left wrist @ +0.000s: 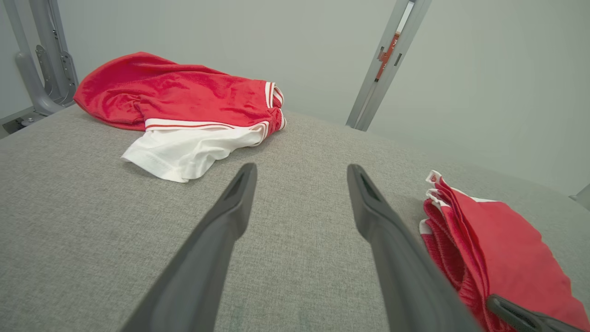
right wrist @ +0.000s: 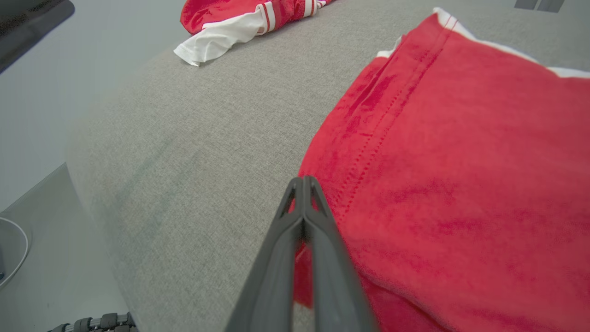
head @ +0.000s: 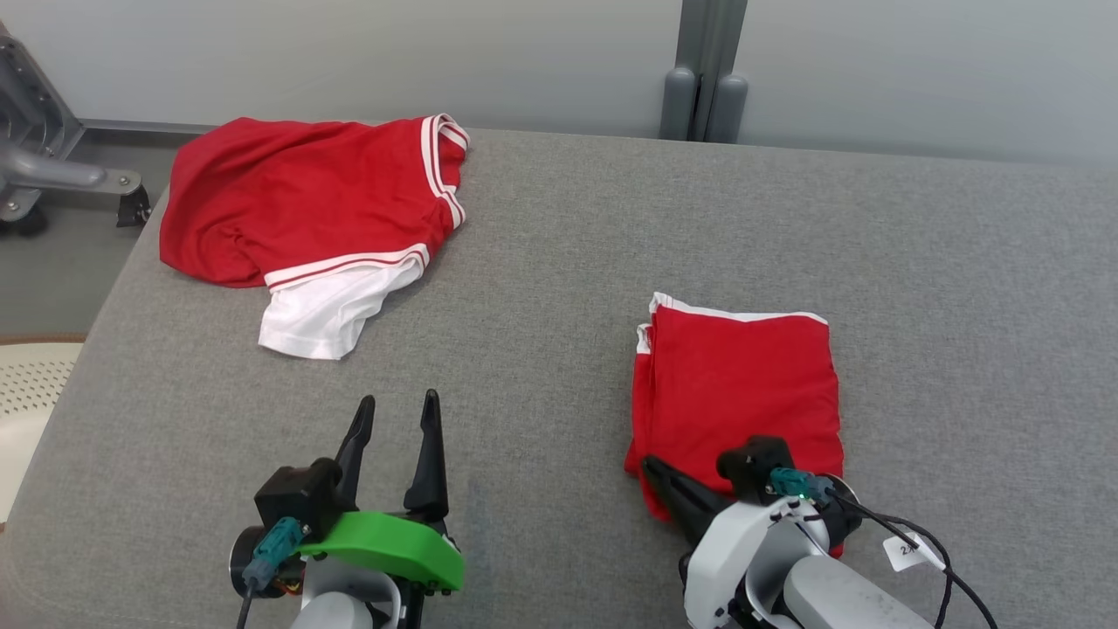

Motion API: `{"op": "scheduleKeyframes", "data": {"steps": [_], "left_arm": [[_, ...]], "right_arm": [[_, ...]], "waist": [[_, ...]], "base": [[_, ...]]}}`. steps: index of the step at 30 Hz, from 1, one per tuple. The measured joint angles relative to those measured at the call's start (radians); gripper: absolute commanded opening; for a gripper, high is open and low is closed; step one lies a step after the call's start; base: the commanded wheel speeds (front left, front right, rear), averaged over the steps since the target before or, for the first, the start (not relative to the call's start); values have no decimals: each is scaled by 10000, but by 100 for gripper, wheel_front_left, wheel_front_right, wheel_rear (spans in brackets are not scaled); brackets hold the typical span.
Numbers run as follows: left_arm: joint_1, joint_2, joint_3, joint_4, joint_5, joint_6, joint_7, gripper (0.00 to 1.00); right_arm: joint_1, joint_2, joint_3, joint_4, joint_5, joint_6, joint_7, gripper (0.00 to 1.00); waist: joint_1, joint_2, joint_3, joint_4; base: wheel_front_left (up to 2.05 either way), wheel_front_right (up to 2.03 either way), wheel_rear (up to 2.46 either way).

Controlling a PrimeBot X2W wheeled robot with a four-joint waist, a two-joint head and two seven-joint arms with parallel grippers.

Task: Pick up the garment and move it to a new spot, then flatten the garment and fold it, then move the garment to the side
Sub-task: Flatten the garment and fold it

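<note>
The garment (head: 742, 384), red with white trim, lies folded into a neat rectangle on the right of the grey padded table (head: 568, 262). My right gripper (head: 651, 463) is shut, its fingers pressed flat together, with the tips lying at the garment's (right wrist: 461, 161) near-left edge and some red cloth under them. No fabric shows between the fingertips of the right gripper (right wrist: 304, 182). My left gripper (head: 397, 406) hovers open over bare table at the front. In the left wrist view the left gripper (left wrist: 299, 173) stands wide apart and empty, with the garment (left wrist: 507, 249) to its right.
A second red and white garment (head: 297, 192) lies crumpled at the table's far left corner. Off the table's left edge are a grey metal frame (head: 44, 166) and a white perforated object (head: 26, 384). A grey post (head: 703, 87) stands behind the table.
</note>
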Motion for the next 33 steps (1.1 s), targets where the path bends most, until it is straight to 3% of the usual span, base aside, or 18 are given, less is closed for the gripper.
{"op": "scheduleKeyframes", "data": {"steps": [1,3,4,9,23,33], "left_arm": [[15,-4,15,4,10,-2,0,100],[38,-13,48,4,31,-8,0,100],[44,-21,71,-6,52,-19,0,100],[78,-61,153,-61,303,-52,0,100],[126,-167,512,201,817,-33,0,100],[563,-178,940,424,1208,2,0,100]], "right_arm": [[-32,-15,35,-6,-10,0,-105,0],[-50,-54,-4,-90,-23,0,-437,48],[-49,-73,-104,-165,-21,0,-604,100],[150,-58,-1197,-677,-169,0,-1083,100],[1864,604,-5630,-2644,-2266,0,-1342,100],[2540,853,-6157,-3281,-2752,0,-1202,100]], "waist": [[0,0,-23,-30],[0,0,-89,-118],[0,0,-127,-167],[0,0,-332,-448],[0,0,-794,-1434],[0,0,-897,-1713]], "base": [[0,0,0],[0,0,0],[0,0,0],[0,0,0],[0,0,0],[0,0,0]]}}
